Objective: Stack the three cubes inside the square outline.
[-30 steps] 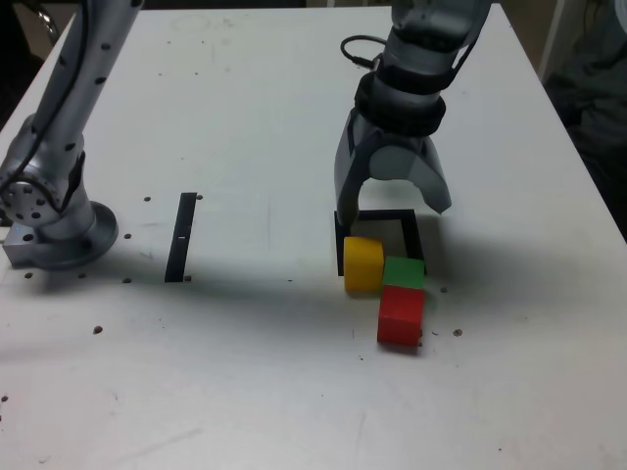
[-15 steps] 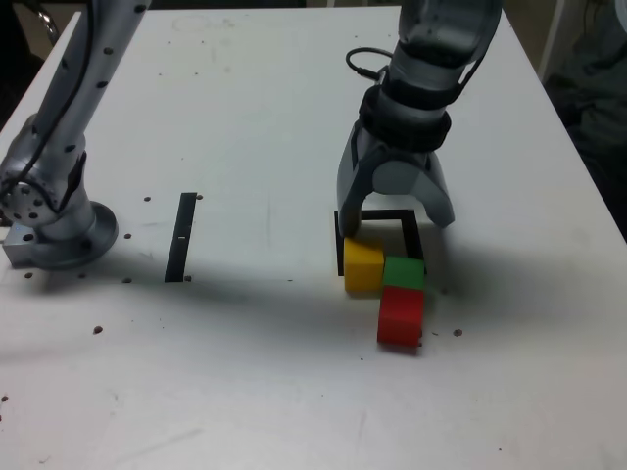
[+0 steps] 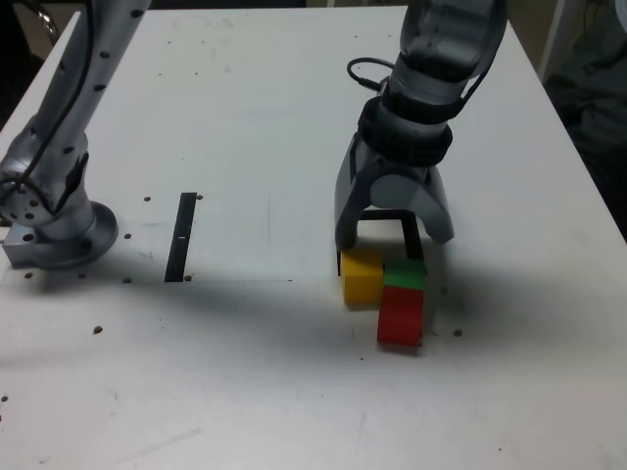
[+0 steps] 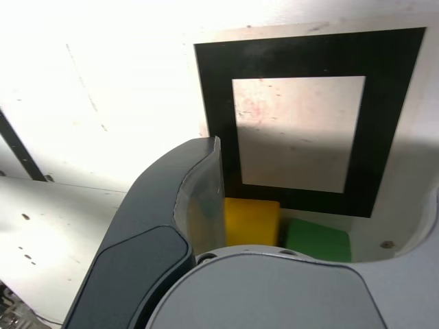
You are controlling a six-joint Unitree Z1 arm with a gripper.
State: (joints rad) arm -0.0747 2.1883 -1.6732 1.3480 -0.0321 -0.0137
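My gripper is open and hangs low over the square outline, its two fingers straddling the outline's near side. The yellow cube sits on the table just in front of the finger on the exterior view's left. The green cube is beside it, and the red cube lies right in front of the green one, touching it. In the wrist view the square outline shows its white centre bare. There the yellow cube and green cube lie at its edge, next to one finger. Nothing is held.
A narrow black strip lies on the white table towards the exterior view's left. The arm's grey base stands at the far left edge. Small dark specks dot the table surface.
The gripper has come down and slightly forward, closer to the yellow and green cubes. The yellow cube has shifted a little towards the table's front. The jaws stayed open.
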